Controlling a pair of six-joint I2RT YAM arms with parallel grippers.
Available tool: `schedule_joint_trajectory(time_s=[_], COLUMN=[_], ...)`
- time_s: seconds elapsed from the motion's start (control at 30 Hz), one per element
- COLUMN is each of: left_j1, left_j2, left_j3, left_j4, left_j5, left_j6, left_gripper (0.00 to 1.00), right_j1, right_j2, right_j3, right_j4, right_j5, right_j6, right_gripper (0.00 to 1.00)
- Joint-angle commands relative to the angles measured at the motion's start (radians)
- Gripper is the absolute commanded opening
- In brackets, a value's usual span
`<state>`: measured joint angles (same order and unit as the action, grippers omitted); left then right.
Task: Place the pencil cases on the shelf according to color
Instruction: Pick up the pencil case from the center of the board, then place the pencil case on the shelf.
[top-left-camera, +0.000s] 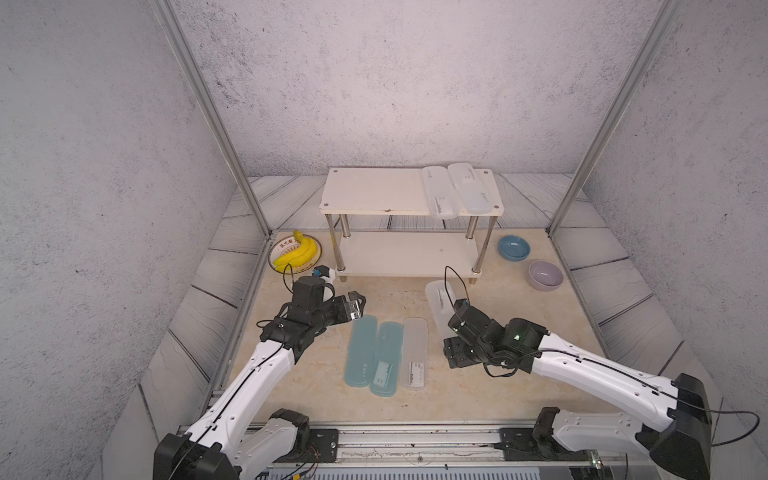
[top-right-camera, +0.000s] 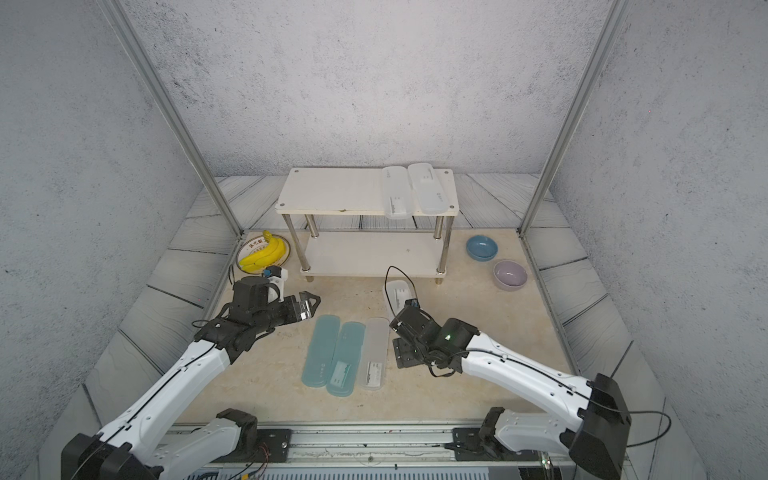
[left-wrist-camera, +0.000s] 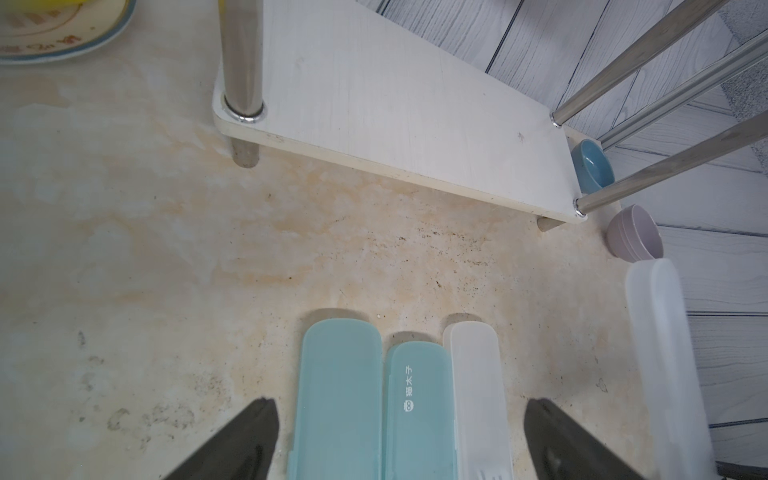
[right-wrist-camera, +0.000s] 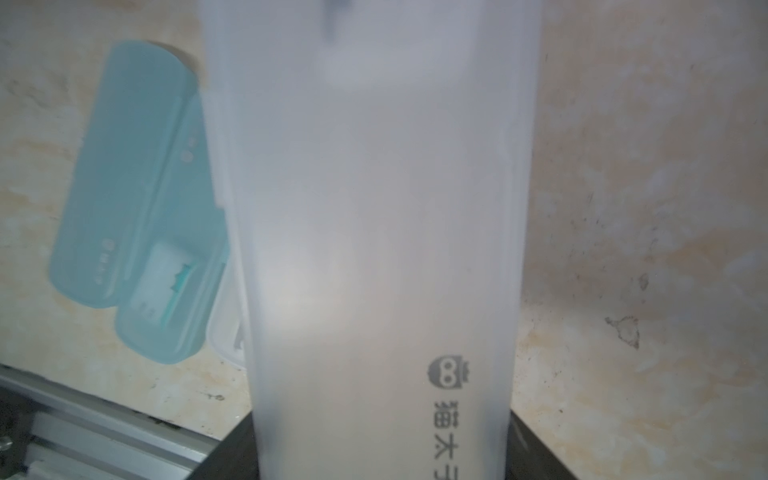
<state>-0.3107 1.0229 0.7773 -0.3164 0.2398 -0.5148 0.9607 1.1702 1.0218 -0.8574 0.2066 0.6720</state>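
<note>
Your right gripper (top-left-camera: 454, 323) had its jaws closed across the width of a frosted white case (top-left-camera: 436, 299), holding it at a tilt over the table (top-left-camera: 519, 332), just in front of the shelf (top-left-camera: 374, 193). Your left gripper (top-left-camera: 356, 306) hovered with jaws spread wide and empty above the far end of a teal case (top-left-camera: 360, 351). That one lay flat beside a second teal case (top-left-camera: 387, 359) and a white case on the table (top-left-camera: 414, 353). Two more white cases (top-left-camera: 440, 193) sat on the right end of the shelf's top board
</note>
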Motion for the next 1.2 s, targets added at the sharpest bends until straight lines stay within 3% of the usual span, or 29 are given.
schedule_joint_trajectory(time_s=[0.0,0.2,0.4,0.83,1.17], left_j1=[-0.001,-0.001,0.005,0.069,0.073], left_j2=[-0.027,-0.032,0.008,0.085,0.151], left_j3=[0.051,0.085,0.154,0.247,0.284], left_j4=[-0.007,0.026,0.002,-0.036,0.032], left_j5=[-0.043,-0.054,-0.049,-0.028,0.047], left_j6=[0.035,0.025,0.055,0.11,0.11], left_gripper=[0.99,0.99,0.99,0.99,0.99], right_j1=[0.005,0.004,-0.019,-0.239,-0.301], right_j2=[-0.038,-0.045,0.118,0.556,0.731], right_j3=[0.112,0.262,0.515,1.104,1.282], right_j4=[-0.046,0.076,0.074,0.139,0.177], right_j5=[0.056,0.094,0.165,0.008,-0.006], right_j6=[-0.117,-0.229,-0.331,-0.4,-0.408], right_gripper=[0.61,0.62,0.61,0.59,0.59])
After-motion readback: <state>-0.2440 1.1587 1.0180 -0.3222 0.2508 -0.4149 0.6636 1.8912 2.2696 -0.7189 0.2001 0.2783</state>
